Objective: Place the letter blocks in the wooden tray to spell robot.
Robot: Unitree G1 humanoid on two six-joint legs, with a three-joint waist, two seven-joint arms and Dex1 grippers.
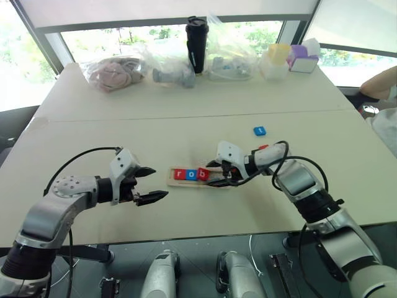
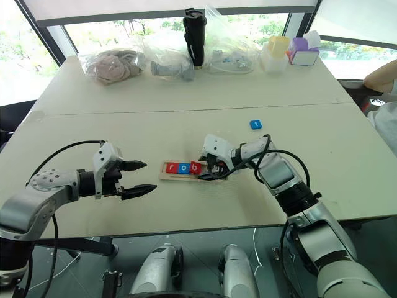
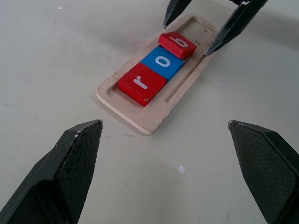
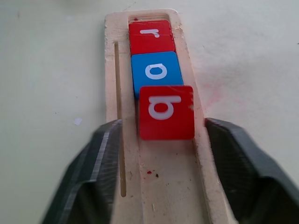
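1. A long, narrow pale wooden tray [image 1: 193, 177] with a raised rim and a lengthwise groove lies flat near the middle of the beige counter [image 1: 93, 133].
2. Three flat square tiles sit in its recess in a row: a red "r" tile [image 3: 141, 84] at one end, a blue "o" tile [image 3: 162, 62] touching it, then a red "b" tile [image 3: 177, 45], slightly askew.
3. The rest of the recess is bare wood.
4. Another blue letter tile [image 1: 259, 131] lies on the counter, well apart from the tray.
5. The right claw [image 4: 161, 158] straddles the tray just behind the "b" tile, fingers spread, gripping nothing.
6. The left claw [image 1: 151, 184] hovers beside the tray's "r" end, wide open and empty.
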